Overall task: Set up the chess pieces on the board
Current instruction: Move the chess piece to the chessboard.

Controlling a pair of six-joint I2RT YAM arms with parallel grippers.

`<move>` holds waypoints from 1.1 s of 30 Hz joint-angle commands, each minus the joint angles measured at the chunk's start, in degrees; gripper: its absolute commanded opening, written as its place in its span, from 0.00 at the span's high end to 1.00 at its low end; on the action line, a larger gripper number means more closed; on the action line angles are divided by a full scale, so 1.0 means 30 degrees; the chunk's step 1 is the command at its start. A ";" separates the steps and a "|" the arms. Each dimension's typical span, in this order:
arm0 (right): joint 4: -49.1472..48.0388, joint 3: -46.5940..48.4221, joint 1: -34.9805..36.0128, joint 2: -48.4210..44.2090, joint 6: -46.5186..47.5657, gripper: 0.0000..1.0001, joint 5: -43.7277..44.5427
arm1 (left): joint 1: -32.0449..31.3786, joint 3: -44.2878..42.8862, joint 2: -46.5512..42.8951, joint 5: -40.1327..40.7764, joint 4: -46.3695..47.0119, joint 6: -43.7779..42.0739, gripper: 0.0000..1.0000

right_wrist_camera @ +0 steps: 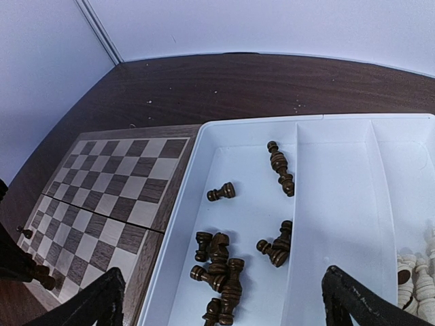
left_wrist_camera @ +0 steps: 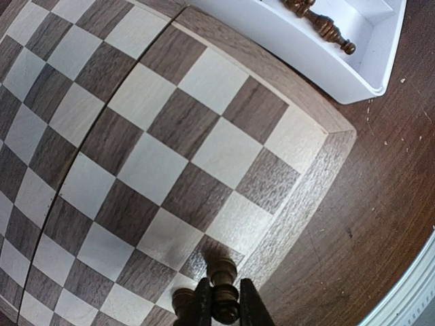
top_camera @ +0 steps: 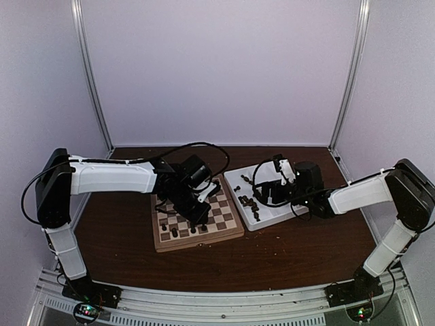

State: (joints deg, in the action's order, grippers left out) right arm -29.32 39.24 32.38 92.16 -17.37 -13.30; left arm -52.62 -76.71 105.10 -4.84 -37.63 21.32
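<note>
Dark turned-wood chess piece (left_wrist_camera: 223,275) clamped in left pincer (left_wrist_camera: 225,307) over grained checkered board (left_wrist_camera: 170,136).

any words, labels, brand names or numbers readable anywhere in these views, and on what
None: no text can be read in any view.
The checkered wooden chessboard has no letters or numbers on its tan border.
The white compartmented plastic tray is unmarked.
The dark brown wooden chess pieces are plain.

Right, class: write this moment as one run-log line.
left gripper: shut on small dark brown wooden chess piece, over checkered wooden board | right gripper: open, above white compartmented tray
</note>
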 commanded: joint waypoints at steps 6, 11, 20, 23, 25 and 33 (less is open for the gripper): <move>0.0095 0.0301 -0.0110 -0.0160 -0.0166 0.00 -0.0166 | -0.0079 0.0139 0.0066 0.0446 0.0150 -0.0354 0.86; 0.0133 0.0278 -0.0101 -0.0188 -0.0159 0.00 -0.0144 | -0.0074 0.0139 0.0135 0.0456 0.0150 -0.0368 0.85; 0.0130 0.0263 -0.0121 -0.0221 -0.0158 0.00 -0.0123 | -0.0096 0.0198 0.0244 0.0393 0.0142 -0.0367 0.84; 0.0134 0.0273 -0.0127 -0.0216 -0.0159 0.00 -0.0136 | -0.0094 0.0198 0.0281 0.0300 0.0150 -0.0369 0.85; 0.0125 0.0251 -0.0129 -0.0213 -0.0173 0.00 -0.0128 | -0.0096 0.0248 0.0285 0.0296 0.0135 -0.0365 0.84; 0.0156 0.0278 -0.0130 -0.0155 -0.0166 0.00 -0.0134 | -0.0120 0.0199 0.0411 0.0167 0.0150 -0.0332 0.83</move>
State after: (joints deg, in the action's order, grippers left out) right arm -29.32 39.24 32.38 92.18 -17.37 -13.30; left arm -52.62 -76.40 105.49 -3.90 -37.65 20.88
